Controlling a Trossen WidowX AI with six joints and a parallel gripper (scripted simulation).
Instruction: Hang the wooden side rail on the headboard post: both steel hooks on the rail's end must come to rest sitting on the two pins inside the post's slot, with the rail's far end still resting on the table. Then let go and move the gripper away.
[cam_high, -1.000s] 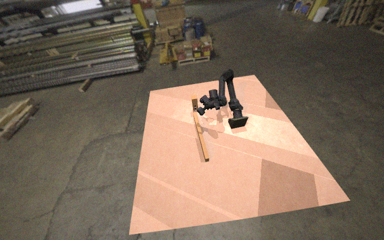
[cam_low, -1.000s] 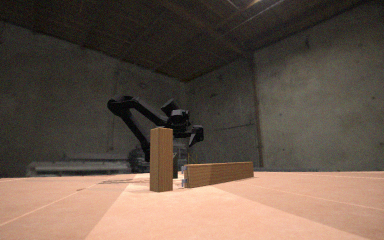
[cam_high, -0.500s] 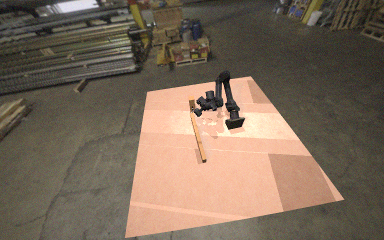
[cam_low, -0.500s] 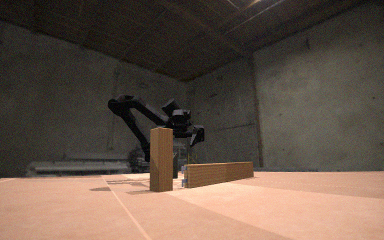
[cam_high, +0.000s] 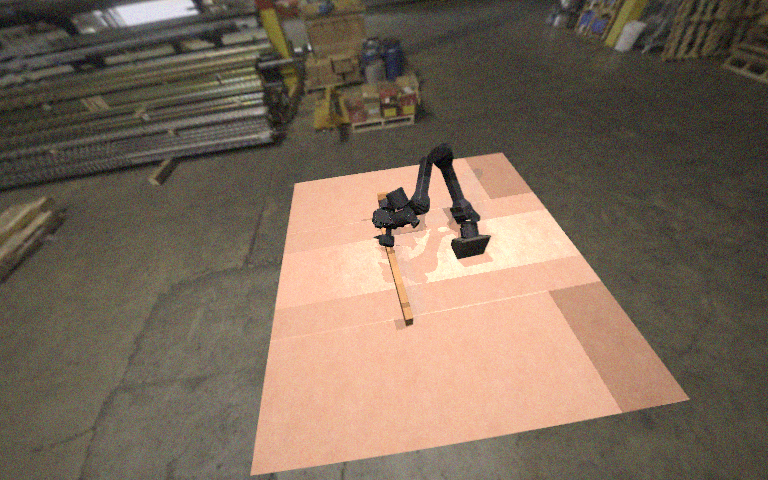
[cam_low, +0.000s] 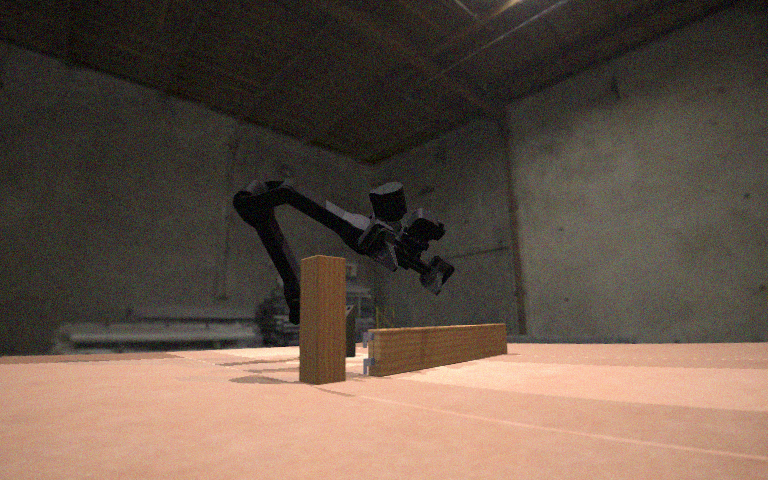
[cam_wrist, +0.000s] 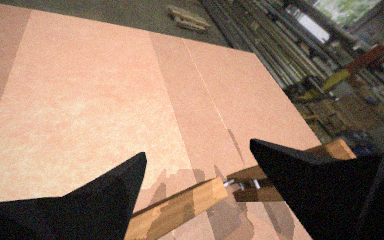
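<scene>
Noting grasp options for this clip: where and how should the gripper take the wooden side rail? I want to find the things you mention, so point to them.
Probably near the hooked end of the wooden side rail (cam_high: 398, 277) (cam_low: 438, 348) (cam_wrist: 182, 206), from above, one finger per broad side face: it stands on its narrow edge, long and thin, top edge exposed. Stay behind the steel hooks (cam_low: 368, 352) (cam_wrist: 228, 183), leaving them free.

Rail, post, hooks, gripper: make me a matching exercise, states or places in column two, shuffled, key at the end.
Column 1
1. Side rail
2. Headboard post
3. Steel hooks
4. Gripper

Column 2
A. open, nothing between its fingers
B. on the rail's end that faces the post
C. lying along the table, not hung
D. standing upright beyond the rail's hooked end, a gap between them

Pairs: 1-C, 2-D, 3-B, 4-A
</scene>
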